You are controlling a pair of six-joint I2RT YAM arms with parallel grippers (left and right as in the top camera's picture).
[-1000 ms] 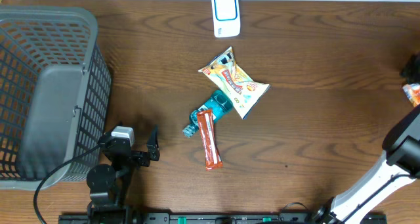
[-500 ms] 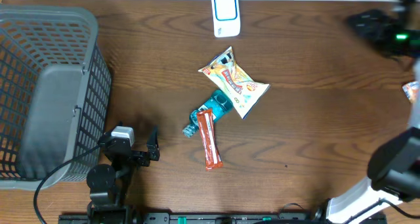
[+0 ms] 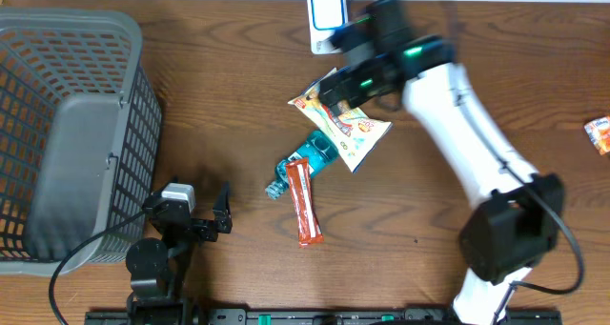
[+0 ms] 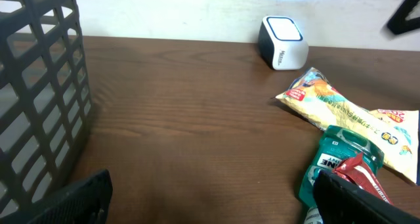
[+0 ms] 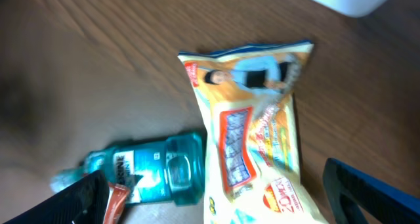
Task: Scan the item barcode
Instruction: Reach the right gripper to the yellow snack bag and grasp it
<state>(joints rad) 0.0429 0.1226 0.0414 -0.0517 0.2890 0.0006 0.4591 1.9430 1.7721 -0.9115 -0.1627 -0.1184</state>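
Note:
A white barcode scanner (image 3: pixel 327 20) with a blue face stands at the far middle of the table. A yellow snack bag (image 3: pixel 345 127) lies in front of it, with a teal bottle (image 3: pixel 310 161) and a red bar pack (image 3: pixel 303 203) beside it. My right gripper (image 3: pixel 341 85) hovers open over the bag's far end. In the right wrist view the snack bag (image 5: pixel 256 132) fills the space between the jaws of the right gripper (image 5: pixel 223 207), with the teal bottle (image 5: pixel 154 175) to its left. My left gripper (image 3: pixel 214 218) rests open near the front edge, empty (image 4: pixel 210 204).
A grey mesh basket (image 3: pixel 67 125) takes up the left side; its wall (image 4: pixel 39 99) shows close by in the left wrist view. A small orange packet (image 3: pixel 599 134) lies at the right edge. The right arm (image 3: pixel 467 144) stretches across the table's right half.
The right arm has swung in from the far right corner to above the snack bag. The left arm and the items have not moved.

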